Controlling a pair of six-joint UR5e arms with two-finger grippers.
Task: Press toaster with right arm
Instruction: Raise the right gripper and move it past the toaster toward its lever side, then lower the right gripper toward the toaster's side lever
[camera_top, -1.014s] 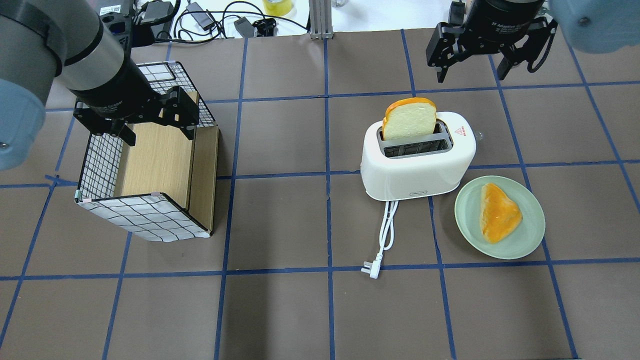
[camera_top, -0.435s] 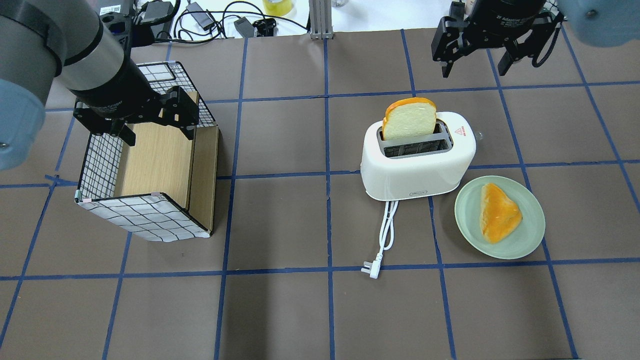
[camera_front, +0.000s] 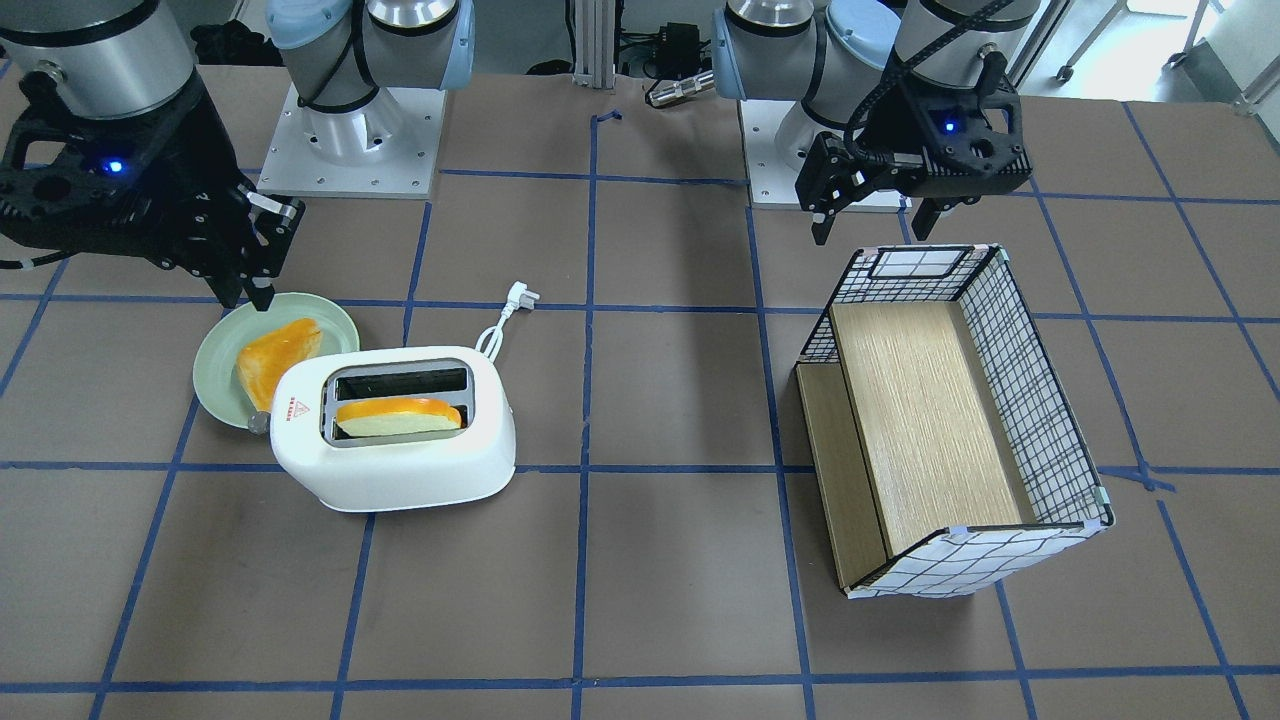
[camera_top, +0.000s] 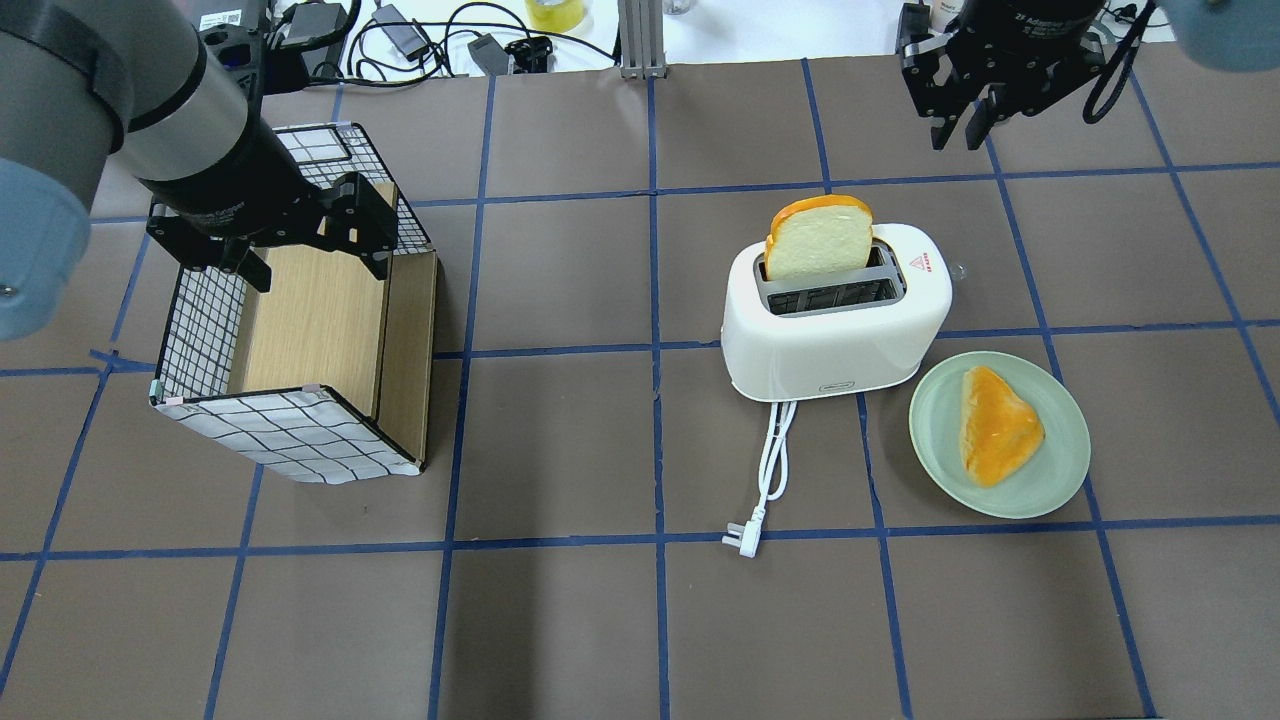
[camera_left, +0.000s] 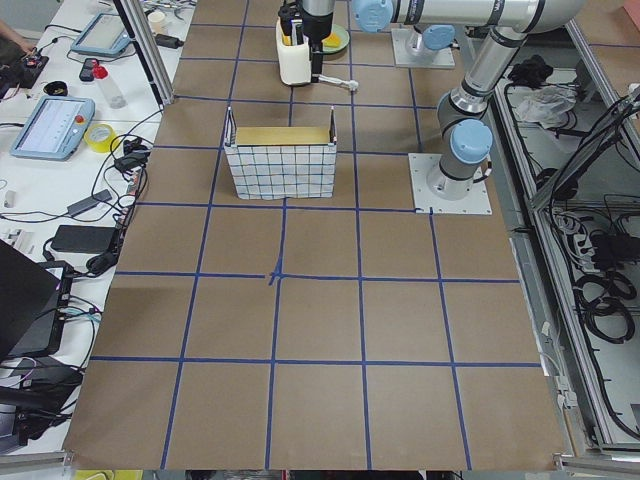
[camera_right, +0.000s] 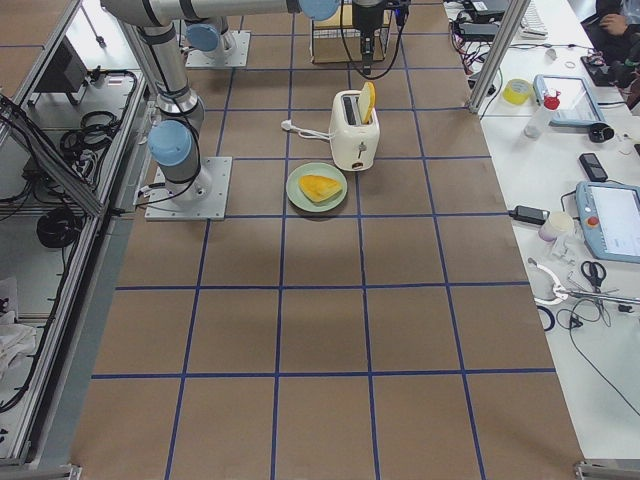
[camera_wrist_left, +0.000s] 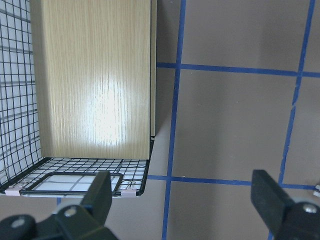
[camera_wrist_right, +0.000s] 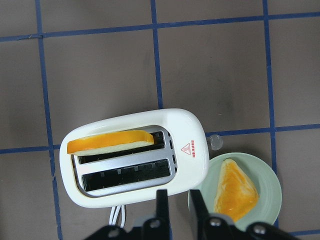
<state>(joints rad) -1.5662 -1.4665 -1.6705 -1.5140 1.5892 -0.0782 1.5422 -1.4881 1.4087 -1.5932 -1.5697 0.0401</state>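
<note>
Front-facing: note right gripper (camera_front: 255, 297) narrow, holding nothing, hanging raised, with the plate (camera_front: 215, 345) and toaster (camera_front: 400, 470) below its tips. Overhead: find it high, well apart from the toaster. Right wrist: see toaster almost directly beneath; judge fingers (camera_wrist_right: 162, 200) set close to form one blunt pressing tip.

overhead: rear, down | front: opposite, steep | wrists: close, downward | shared: toaster (camera_top: 830, 350)

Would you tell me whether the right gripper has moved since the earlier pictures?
Yes: the right gripper has shifted up and rightward in the overhead view, away from the unmoved toaster.
</note>
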